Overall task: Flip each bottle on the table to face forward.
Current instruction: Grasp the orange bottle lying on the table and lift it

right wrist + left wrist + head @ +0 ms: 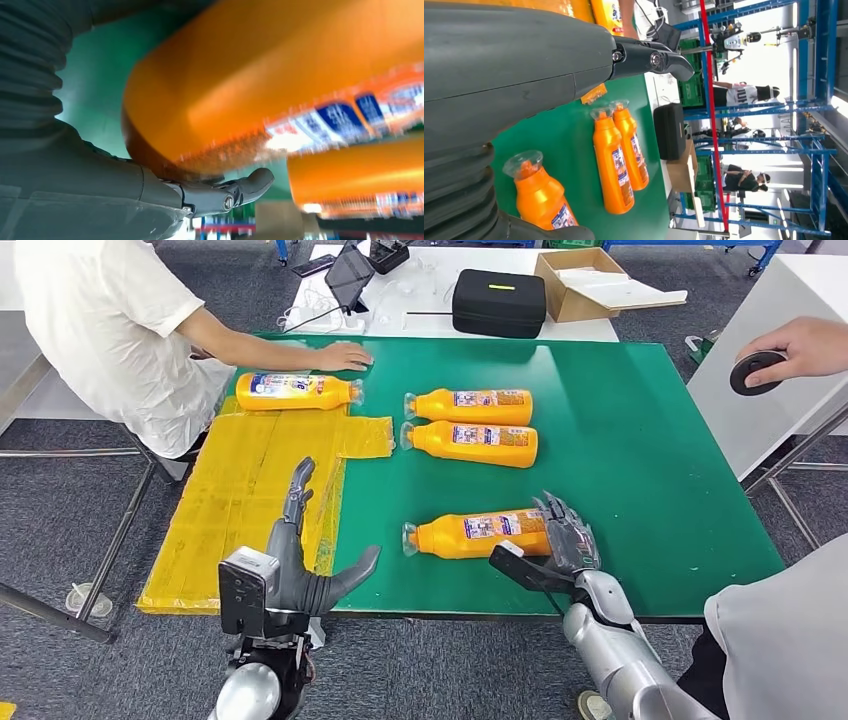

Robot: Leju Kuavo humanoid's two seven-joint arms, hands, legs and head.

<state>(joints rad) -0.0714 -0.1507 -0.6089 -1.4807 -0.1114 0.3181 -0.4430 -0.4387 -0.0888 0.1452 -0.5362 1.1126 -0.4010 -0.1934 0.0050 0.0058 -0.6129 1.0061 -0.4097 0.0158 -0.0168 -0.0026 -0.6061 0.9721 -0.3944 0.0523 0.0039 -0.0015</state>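
Four orange bottles lie on their sides on the green table point(640, 470). The nearest bottle point(475, 533) point(260, 75) has its cap to the left; my right hand point(567, 535) grips its base end, fingers over the top and thumb point(225, 192) beneath. Two more bottles point(470, 405) point(470, 443) lie side by side mid-table, labels up, and appear again in the left wrist view point(614, 165). A fourth bottle point(297, 391) lies at the far left by a person's hand point(343, 357). My left hand point(300, 560) hovers over the yellow mat with its fingers spread, holding nothing.
A yellow mat point(240, 510) covers the table's left part. A seated person in white leans in at the far left. Another person's hand point(800, 345) holds a black disc at the right. A black case point(498, 302) and a cardboard box point(580, 285) sit on the white table behind.
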